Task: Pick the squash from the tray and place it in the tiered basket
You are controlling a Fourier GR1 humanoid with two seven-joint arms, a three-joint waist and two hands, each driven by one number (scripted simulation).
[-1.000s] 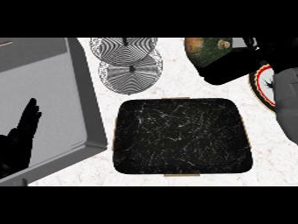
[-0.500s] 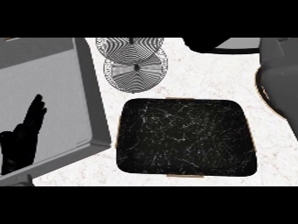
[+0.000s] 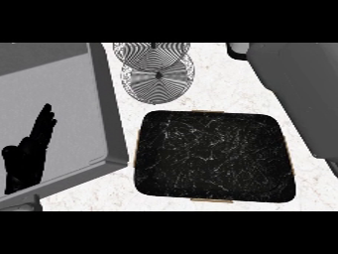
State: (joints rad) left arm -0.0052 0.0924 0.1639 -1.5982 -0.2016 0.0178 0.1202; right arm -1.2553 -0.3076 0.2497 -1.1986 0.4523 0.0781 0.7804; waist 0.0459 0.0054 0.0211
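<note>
Black marbled tray point(image 3: 214, 158) lies bare, squash hidden; left hand point(image 3: 27, 154) rests with straight fingers, right hand's state unseen.

Black left hand point(image 3: 27, 158); broad grey right forearm point(image 3: 310, 89).

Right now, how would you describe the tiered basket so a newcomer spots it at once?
Start from the big black tray mid-counter and look just above its upper-left corner. The tiered basket sits there: two overlapping round wire tiers, finely striped, unlike anything solid nearby.
</note>
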